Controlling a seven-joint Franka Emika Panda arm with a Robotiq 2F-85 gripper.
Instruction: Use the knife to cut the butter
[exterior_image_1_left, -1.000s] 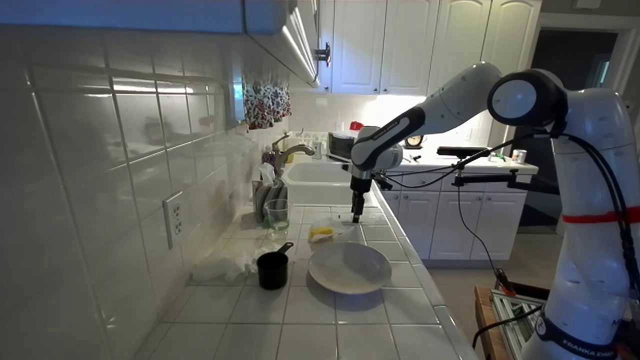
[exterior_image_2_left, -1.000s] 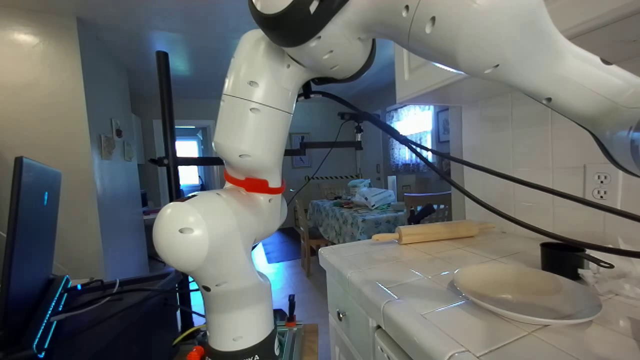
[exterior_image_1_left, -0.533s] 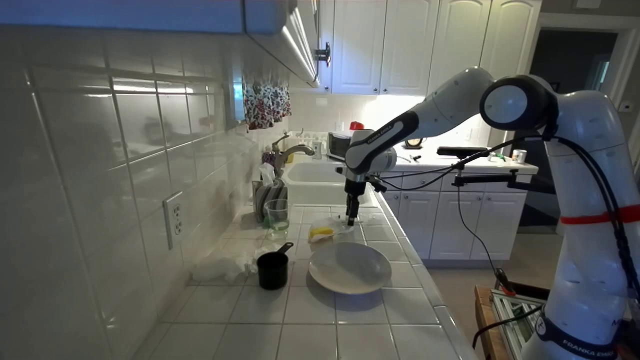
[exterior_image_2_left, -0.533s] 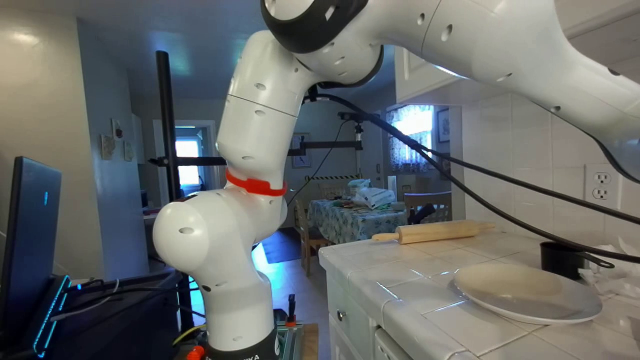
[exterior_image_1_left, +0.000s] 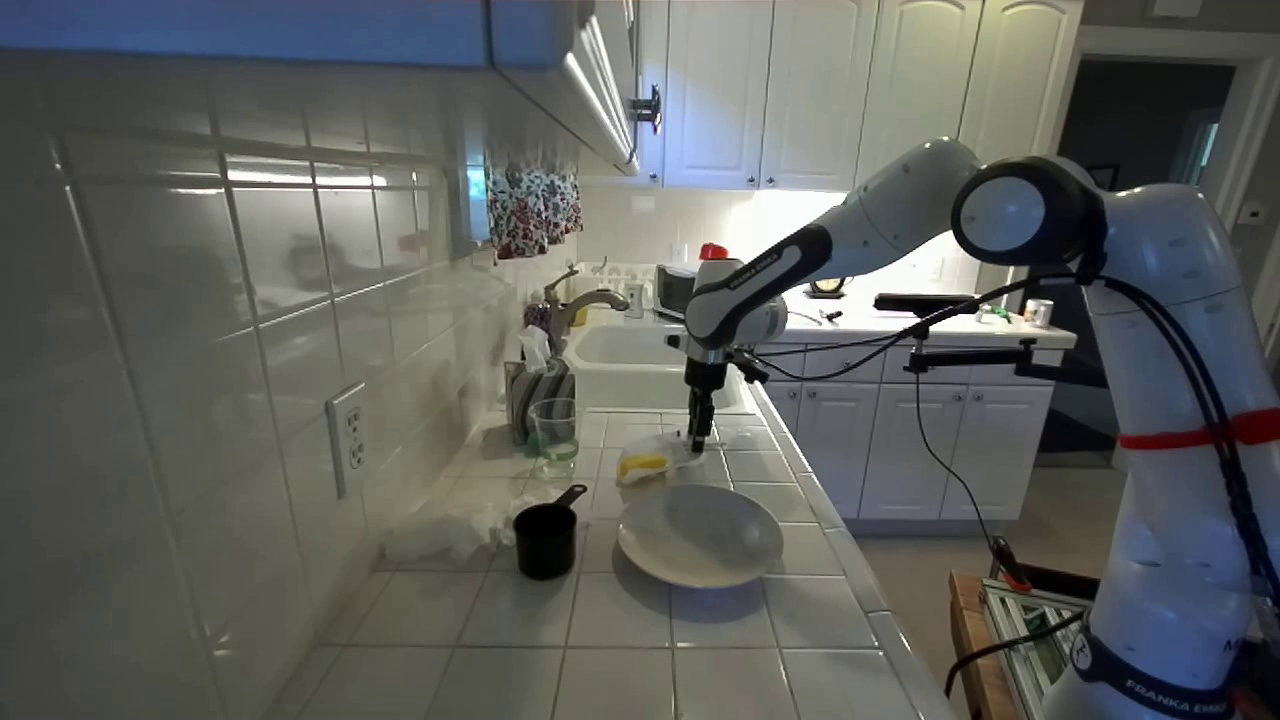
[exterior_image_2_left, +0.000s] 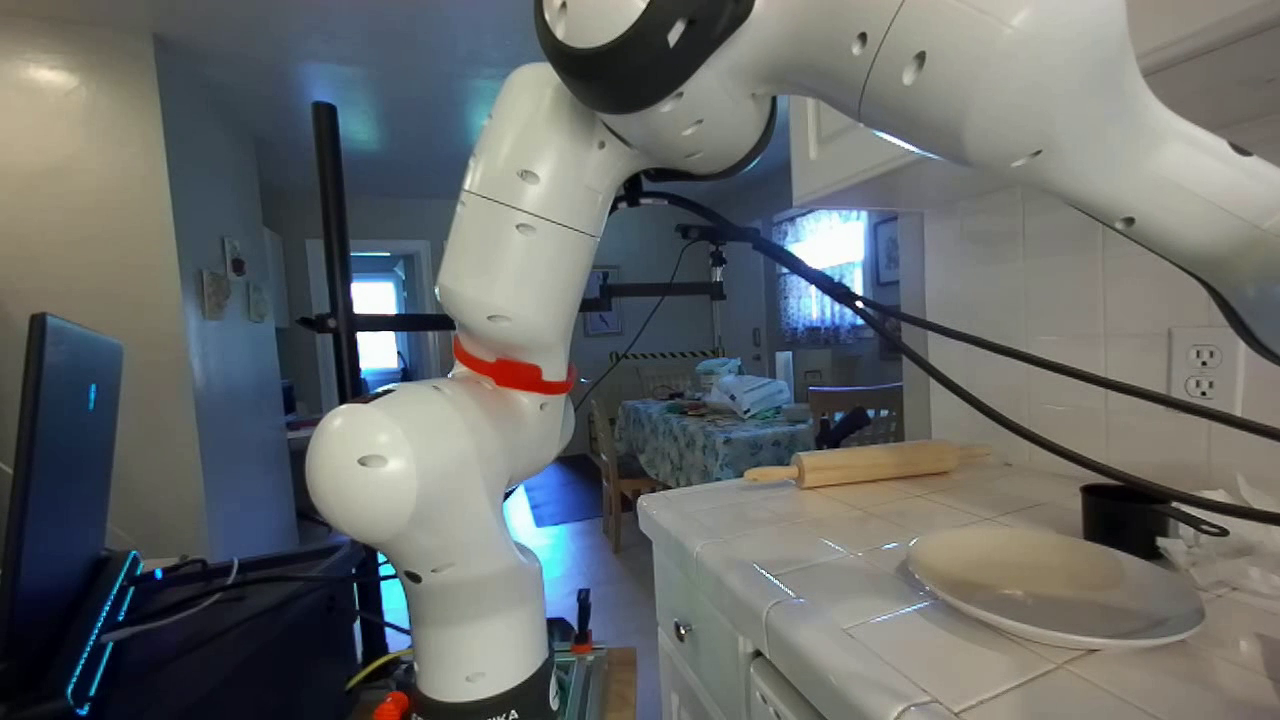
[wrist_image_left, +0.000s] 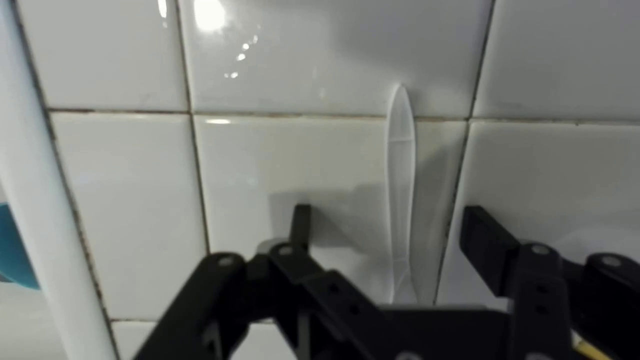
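Observation:
A pale, see-through plastic knife lies on the white tiles in the wrist view, its rounded tip pointing up the picture. My gripper is open, one finger on each side of the knife and neither touching it. The knife's lower end is hidden behind the gripper's body. In an exterior view the gripper points straight down, low over the counter. Just left of it and closer to the camera, the yellow butter sits on a clear wrapper. Only a yellow sliver of butter shows at the wrist view's lower right.
A white plate stands nearer the camera than the butter, with a black measuring cup beside it. Clear cup and crumpled wrap lie toward the wall. A sink is behind. A rolling pin rests on the counter.
In an exterior view my gripper has moved left and slightly lower, closer to the butter. The arm's upper links have shifted along with it. Butter, plate and cup have stayed put.

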